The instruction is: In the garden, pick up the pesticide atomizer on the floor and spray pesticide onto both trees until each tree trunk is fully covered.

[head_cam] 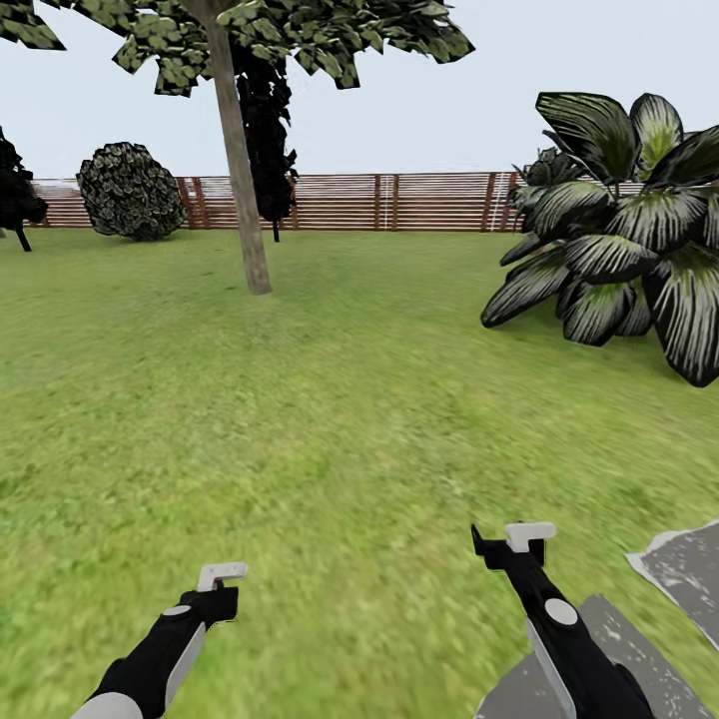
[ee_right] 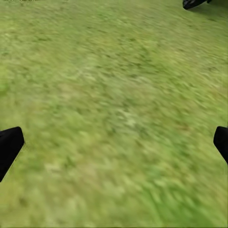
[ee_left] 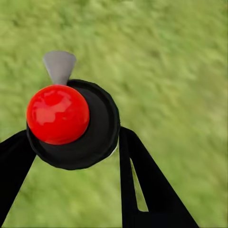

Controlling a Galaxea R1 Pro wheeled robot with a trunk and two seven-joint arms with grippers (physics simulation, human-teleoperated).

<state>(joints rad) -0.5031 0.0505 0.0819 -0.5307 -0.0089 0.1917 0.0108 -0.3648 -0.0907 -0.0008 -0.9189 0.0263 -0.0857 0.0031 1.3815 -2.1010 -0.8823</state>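
We're on the grass (head_cam: 330,419), facing one tree (head_cam: 300,35). Its trunk (head_cam: 243,180) is mottled grey-brown, leans slightly, and stands well ahead and left of centre. A thin black-leaved tree (head_cam: 268,150) is right behind it. The brown slat fence (head_cam: 419,200) runs across the back, with a round bush (head_cam: 130,190) in front of it at far left. A big plant (head_cam: 619,240) with striped dark leaves sits ahead on our right. Grey speckled paving (head_cam: 689,569) is at the lower right, under and beside the right arm.

Left gripper (head_cam: 222,577) is low at the left, over grass. In the left wrist view its two black fingers (ee_left: 142,180) flank the atomizer (ee_left: 97,142). That reads as a round black body with a glossy red ball (ee_left: 58,114) on it and a grey cone-shaped nozzle (ee_left: 59,65) beyond. The fingers look pressed against both sides, so probably a pinch, though the contact points are hard to make out. In the head view the atomizer is too small for us to pick out from the gripper.

Right gripper (head_cam: 527,536) is low at the right, by the paving edge. The right wrist view shows its fingertips (ee_right: 9,145) spread wide, with blurred grass between them. A dark leaf tip (ee_right: 194,4) is far off in that view.
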